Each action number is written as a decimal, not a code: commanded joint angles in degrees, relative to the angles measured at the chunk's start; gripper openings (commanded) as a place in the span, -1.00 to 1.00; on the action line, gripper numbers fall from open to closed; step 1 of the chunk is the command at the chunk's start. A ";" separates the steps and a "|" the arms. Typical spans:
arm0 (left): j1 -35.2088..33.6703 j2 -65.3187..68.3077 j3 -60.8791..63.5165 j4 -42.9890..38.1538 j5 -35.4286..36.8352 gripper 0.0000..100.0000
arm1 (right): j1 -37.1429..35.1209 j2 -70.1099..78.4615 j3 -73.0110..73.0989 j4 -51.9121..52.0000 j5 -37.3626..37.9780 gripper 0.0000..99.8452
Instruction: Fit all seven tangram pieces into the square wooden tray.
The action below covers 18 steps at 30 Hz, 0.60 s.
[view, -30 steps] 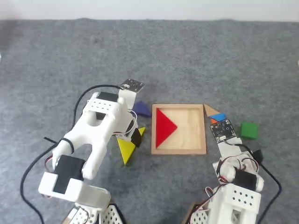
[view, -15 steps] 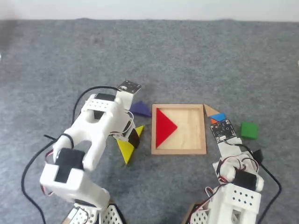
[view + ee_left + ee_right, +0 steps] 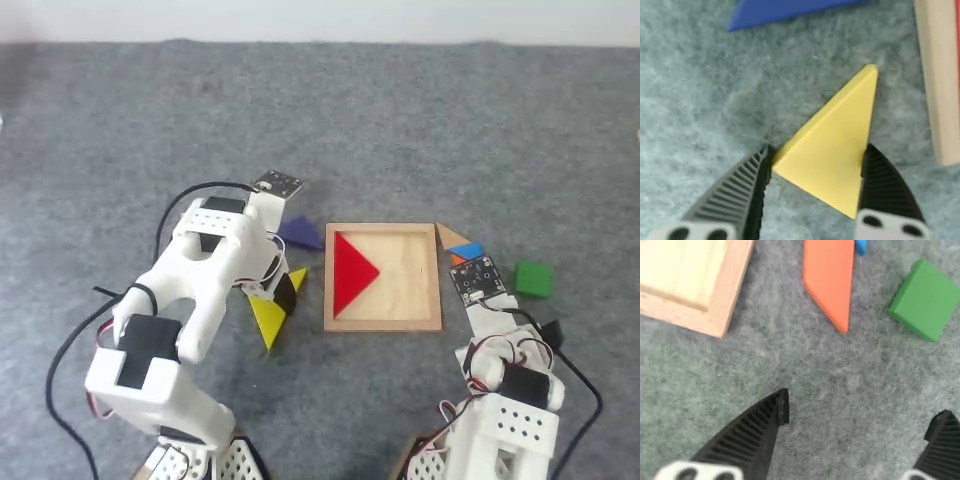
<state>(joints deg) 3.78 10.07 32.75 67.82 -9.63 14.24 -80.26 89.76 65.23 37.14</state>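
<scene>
Square wooden tray (image 3: 410, 282) holding red triangle (image 3: 352, 272), yellow triangle (image 3: 268, 322) flat just outside

A grey, felt-like covering spreads over the whole surface (image 3: 480, 130), its fibres matted and mottled (close up it looks almost woolly). Beyond the far edge runs a pale, plain wall (image 3: 320, 18). The light is soft and even.

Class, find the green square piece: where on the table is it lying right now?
In the high view the green square lies on the grey mat right of the wooden tray, just beyond the orange piece, touching neither.
</scene>
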 commanded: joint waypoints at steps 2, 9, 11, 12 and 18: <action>-0.44 1.14 -0.13 0.18 0.70 -0.59 | 0.31 -0.57 -0.26 -0.92 -0.18 -0.14; 5.19 -1.41 -1.10 2.81 3.69 -0.59 | 0.31 -0.57 -0.26 -0.92 -0.18 -0.14; 6.33 -2.90 -1.10 2.90 4.57 -0.60 | 0.31 -0.57 -0.26 -0.92 -0.18 -0.14; 6.68 -3.16 -1.10 2.90 4.84 -0.60 | 0.40 -0.57 -0.26 -0.92 -0.18 -0.14; 7.38 -3.43 1.10 2.02 4.57 -0.59 | 0.48 -0.57 -0.26 -0.92 -0.18 -0.14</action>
<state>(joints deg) 9.76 6.55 32.04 69.85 -5.49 14.24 -80.26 89.76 65.23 37.14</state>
